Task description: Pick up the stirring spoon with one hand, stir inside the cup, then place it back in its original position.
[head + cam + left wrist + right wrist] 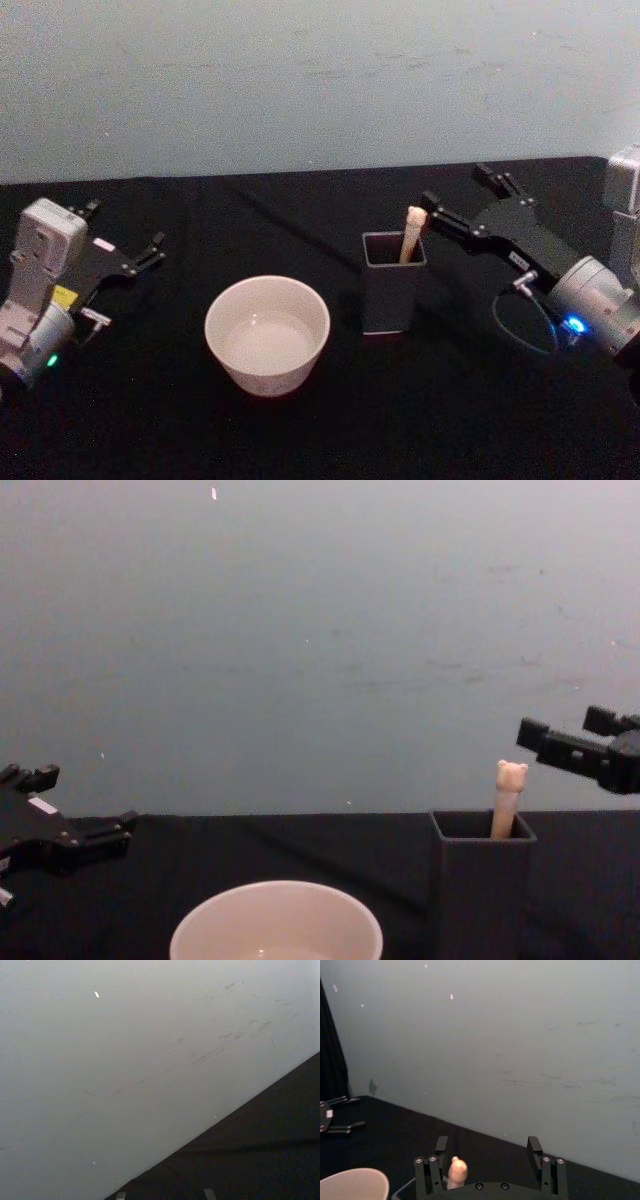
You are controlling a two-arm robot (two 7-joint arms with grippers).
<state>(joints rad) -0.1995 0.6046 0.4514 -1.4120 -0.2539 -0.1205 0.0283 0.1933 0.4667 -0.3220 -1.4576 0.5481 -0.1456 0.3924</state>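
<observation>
**Stirring spoon (411, 235) in its holder, right gripper close by**

Stirring spoon stands tilted in the dark square holder (390, 300), right of the table's (300, 440) centre. Only its beige handle and bear head rise above the rim; the holder's walls hide the neck and bowl. The cream cup (262, 380) sits to the holder's left, apart from it and nearer the front edge. The right gripper (456, 185) hangs above the table on the holder's right, its fingers spread apart and clamped on nothing. Its nearer fingertip is just beside the bear head, with no contact visible. The left gripper (128, 222) rests idle near the left edge, fingers likewise apart. A pale wall (300, 80) runs behind the rear edge.
</observation>
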